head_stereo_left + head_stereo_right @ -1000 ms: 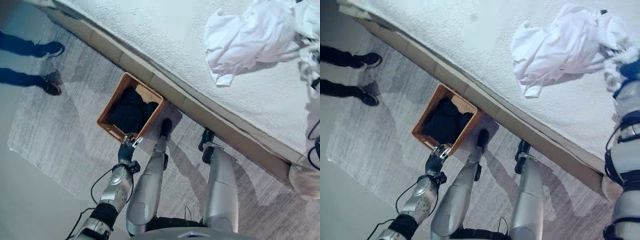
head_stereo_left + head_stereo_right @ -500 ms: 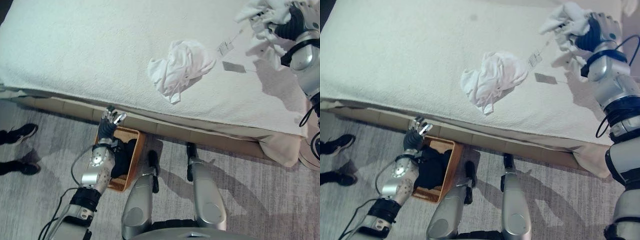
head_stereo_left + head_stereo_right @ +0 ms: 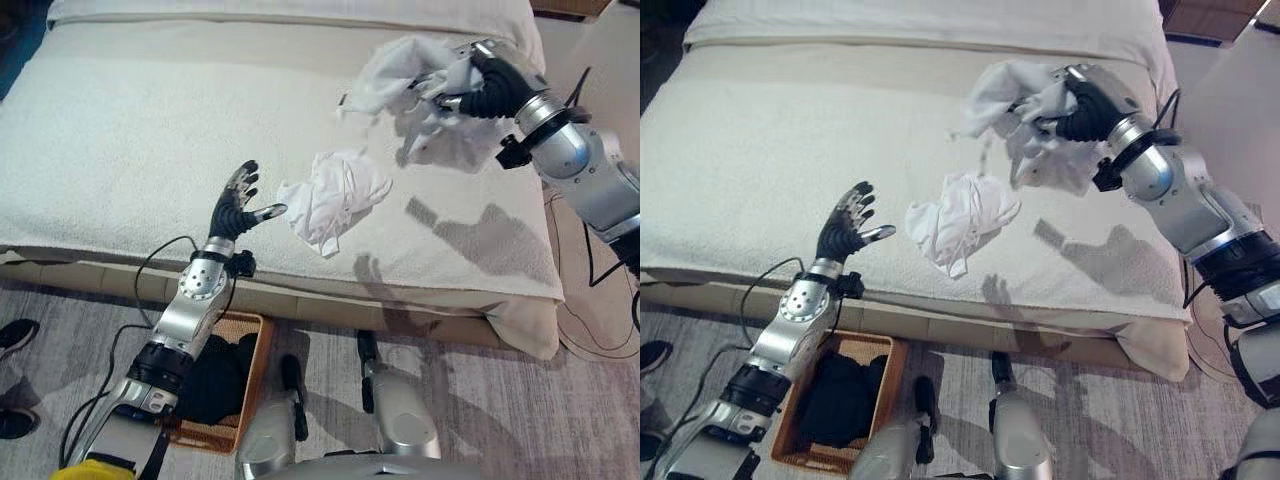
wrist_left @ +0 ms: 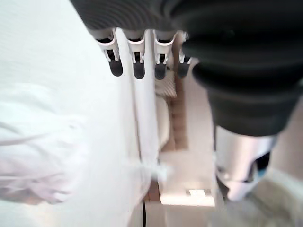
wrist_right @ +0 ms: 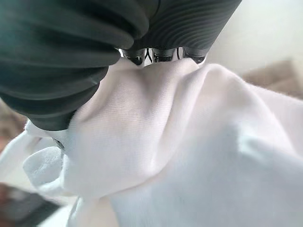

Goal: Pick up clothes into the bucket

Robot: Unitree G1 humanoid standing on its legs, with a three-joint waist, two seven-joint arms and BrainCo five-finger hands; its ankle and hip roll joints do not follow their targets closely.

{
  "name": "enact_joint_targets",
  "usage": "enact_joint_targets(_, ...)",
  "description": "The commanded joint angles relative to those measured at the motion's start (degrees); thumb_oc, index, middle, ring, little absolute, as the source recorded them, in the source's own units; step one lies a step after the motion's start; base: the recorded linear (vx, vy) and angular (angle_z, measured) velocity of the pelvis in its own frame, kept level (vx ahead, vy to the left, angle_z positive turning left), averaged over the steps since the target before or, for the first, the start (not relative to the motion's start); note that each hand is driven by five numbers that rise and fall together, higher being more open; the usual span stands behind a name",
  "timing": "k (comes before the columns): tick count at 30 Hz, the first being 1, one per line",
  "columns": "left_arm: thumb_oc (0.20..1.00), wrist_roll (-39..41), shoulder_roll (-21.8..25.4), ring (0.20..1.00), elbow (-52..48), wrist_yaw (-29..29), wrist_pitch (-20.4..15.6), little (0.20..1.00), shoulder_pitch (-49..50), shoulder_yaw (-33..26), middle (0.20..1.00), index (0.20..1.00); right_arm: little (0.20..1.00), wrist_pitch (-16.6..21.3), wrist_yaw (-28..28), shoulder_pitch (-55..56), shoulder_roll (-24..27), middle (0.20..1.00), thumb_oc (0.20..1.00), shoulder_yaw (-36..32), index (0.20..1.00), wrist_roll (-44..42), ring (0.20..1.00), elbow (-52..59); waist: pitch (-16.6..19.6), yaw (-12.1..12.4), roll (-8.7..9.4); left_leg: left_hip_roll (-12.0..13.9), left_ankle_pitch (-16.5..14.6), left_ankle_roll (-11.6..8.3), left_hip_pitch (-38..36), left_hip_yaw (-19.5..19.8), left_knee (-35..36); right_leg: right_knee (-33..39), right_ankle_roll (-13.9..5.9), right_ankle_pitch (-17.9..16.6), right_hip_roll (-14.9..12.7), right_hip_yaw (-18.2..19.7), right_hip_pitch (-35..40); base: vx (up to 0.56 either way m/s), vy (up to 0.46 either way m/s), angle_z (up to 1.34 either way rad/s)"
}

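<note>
White clothes come in two bunches: one garment (image 3: 400, 75) hangs in the air, bunched in the curled fingers of the right hand (image 3: 478, 85) above the bed's (image 3: 120, 130) far right part. A second crumpled white garment (image 3: 330, 195) lies on the bed near its front edge. The left hand (image 3: 238, 208) hovers just beside it, fingers spread. The bucket (image 3: 885, 375), a brown basket holding dark clothing (image 3: 835, 400), stands on the floor against the bed's front side.
</note>
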State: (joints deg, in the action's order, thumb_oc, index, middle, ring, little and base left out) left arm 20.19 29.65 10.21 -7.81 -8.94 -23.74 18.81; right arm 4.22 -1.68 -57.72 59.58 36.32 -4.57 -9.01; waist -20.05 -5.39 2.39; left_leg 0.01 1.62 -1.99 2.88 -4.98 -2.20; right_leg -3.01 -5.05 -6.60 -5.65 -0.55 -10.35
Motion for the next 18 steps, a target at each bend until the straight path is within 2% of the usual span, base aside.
enact_joint_targets(1, 1.000, -3.8, 1.1, 1.000, -2.0, 1.4, -1.4, 1.000, -0.3, 2.9, 1.000, 1.000, 0.200, 3.1, 2.5, 0.0, -0.1, 0.200, 0.200, -1.3, 0.200, -9.0, 0.200, 1.7, 6.4, 1.1, 2.60, 0.7, -5.2, -1.48, 3.1, 1.5, -6.3, -2.6, -3.87, 3.8, -2.1, -1.5, 1.6, 0.10, 0.000, 0.02)
enact_joint_targets(2, 1.000, -4.4, 0.7, 1.000, -1.9, 2.1, -1.3, 1.000, -2.3, 4.8, 1.000, 1.000, 0.200, 3.1, 4.6, -0.7, -0.4, 0.200, 0.200, 0.1, 0.200, -12.1, 0.200, 4.9, 7.5, 1.2, 2.64, 0.7, -5.3, -1.51, 2.5, 1.8, -6.0, -2.6, -3.84, 4.1, -2.2, -2.0, 2.5, 0.06, 0.002, 0.03)
enact_joint_targets(7, 1.000, -1.2, -1.3, 1.000, -1.3, 3.2, -1.1, 1.000, -6.3, 8.6, 1.000, 1.000, 0.200, 3.2, 6.4, -0.3, -1.9, 0.200, 0.200, 1.0, 0.200, -16.4, 0.200, 7.8, 9.1, 1.4, 2.61, 0.5, -5.4, -1.46, 1.1, 2.4, -5.4, -2.4, -3.81, 4.8, -2.4, -3.3, 4.7, 0.08, -0.002, 0.12)
enact_joint_targets(9, 1.000, 2.4, -2.5, 1.000, -1.1, 4.1, -0.9, 1.000, -7.9, 10.8, 1.000, 1.000, 0.200, 3.0, 6.7, 0.0, -3.2, 0.200, 0.200, 1.3, 0.200, -18.5, 0.200, 8.5, 9.8, 1.4, 2.60, 0.3, -5.4, -1.45, 0.5, 2.8, -4.8, -2.0, -3.82, 4.9, -2.5, -4.0, 5.5, 0.05, -0.003, 0.16)
enact_joint_targets(11, 1.000, 9.3, -4.5, 1.000, -1.1, 5.7, -0.3, 1.000, -10.5, 14.4, 1.000, 1.000, 0.200, 3.0, 6.6, 0.4, -6.3, 0.200, 0.200, 1.6, 0.200, -21.6, 0.200, 8.6, 10.7, 1.5, 2.43, 0.4, -5.1, -1.49, 0.1, 3.3, -4.2, -1.3, -3.84, 5.0, -2.5, -4.8, 6.3, 0.06, -0.003, 0.11)
enact_joint_targets(12, 1.000, 9.3, -4.5, 1.000, -1.0, 5.8, -0.4, 1.000, -10.6, 14.5, 1.000, 1.000, 0.200, 3.0, 6.6, 0.5, -6.3, 0.200, 0.200, 1.5, 0.200, -21.6, 0.200, 8.6, 10.7, 1.5, 2.45, 0.4, -5.1, -1.49, 0.1, 3.3, -4.1, -1.2, -3.84, 5.0, -2.5, -4.9, 6.3, 0.06, -0.003, 0.11)
enact_joint_targets(13, 1.000, 14.4, -5.5, 1.000, -1.3, 6.8, 0.2, 1.000, -11.9, 16.9, 1.000, 1.000, 0.200, 2.9, 6.8, 0.6, -7.9, 0.200, 0.200, 2.0, 0.200, -24.1, 0.200, 9.1, 11.3, 1.6, 2.41, 0.3, -4.9, -1.55, -0.3, 3.6, -3.6, -0.8, -3.82, 5.1, -2.5, -5.3, 6.9, 0.03, 0.000, 0.09)
enact_joint_targets(18, 1.000, 21.1, -7.6, 1.000, -1.9, 7.9, 1.8, 1.000, -13.1, 21.0, 1.000, 1.000, 0.200, 2.5, 7.6, 1.8, -10.7, 0.200, 0.200, 2.6, 0.200, -29.6, 0.200, 10.0, 12.4, 1.6, 2.51, 0.3, -4.7, -1.59, -1.2, 4.1, -3.0, -0.6, -3.74, 5.4, -2.7, -6.3, 8.1, 0.05, 0.002, 0.13)
